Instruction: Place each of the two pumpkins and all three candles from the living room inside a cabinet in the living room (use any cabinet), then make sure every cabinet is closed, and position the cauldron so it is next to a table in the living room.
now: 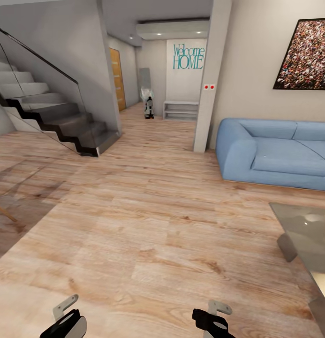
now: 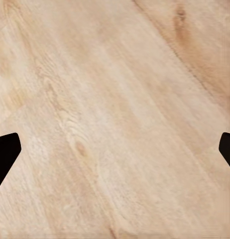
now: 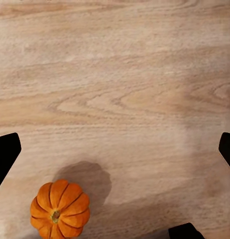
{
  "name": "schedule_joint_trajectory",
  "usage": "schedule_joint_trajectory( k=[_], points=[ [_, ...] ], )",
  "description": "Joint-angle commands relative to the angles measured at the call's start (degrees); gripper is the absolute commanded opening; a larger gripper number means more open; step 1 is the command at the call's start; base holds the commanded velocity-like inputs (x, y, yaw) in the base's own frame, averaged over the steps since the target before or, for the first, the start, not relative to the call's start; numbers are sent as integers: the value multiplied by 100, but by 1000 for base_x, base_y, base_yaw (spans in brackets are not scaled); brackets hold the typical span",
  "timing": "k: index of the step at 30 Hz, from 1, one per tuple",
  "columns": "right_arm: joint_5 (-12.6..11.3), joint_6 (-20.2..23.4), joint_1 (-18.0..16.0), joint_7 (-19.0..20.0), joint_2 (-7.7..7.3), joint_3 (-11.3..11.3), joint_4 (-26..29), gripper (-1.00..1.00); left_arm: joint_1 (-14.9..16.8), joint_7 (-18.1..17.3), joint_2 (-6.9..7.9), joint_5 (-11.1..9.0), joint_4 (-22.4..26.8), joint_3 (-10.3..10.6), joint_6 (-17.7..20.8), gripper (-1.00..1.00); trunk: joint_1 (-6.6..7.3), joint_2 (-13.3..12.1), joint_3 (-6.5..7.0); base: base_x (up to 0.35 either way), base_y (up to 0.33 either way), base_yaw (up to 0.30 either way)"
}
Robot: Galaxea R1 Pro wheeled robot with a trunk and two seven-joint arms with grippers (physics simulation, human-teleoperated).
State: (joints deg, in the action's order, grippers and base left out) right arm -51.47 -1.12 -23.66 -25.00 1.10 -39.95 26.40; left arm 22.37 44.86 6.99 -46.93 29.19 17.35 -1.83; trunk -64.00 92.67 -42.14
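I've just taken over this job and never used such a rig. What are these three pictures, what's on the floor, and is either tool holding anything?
The machine is a wheeled robot with two arms, each ending in a two-fingered tool. The large picture comes from the head camera, looking down over a wooden floor. The left tool and right tool show at its lower edge. Ahead are stairs, a blue sofa and, at the right, the corner of the glossy table.

The other two pictures come from cameras on each wrist, looking along the fingers, which show as dark shapes at the sides. Both tools are open and hold nothing. The right wrist view shows one pumpkin resting on the floor, not gripped. The left wrist view shows bare boards.
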Motion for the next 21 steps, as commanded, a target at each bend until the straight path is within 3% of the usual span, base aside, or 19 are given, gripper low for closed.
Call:
schedule_joint_trajectory(
  k=[1, 21],
  points=[
    [-47, -11, -7, -40, -5, -48, 6, 100, 4, 40, 7, -53, 7, 52, -19, 100, 0, 3, -5, 14, -189, 0],
    [-39, -11, -7, -40, -5, -57, 6, 100, 4, 28, -5, -25, 7, 92, -10, 100, 0, 3, -5, 1, -137, 0]
  ],
)
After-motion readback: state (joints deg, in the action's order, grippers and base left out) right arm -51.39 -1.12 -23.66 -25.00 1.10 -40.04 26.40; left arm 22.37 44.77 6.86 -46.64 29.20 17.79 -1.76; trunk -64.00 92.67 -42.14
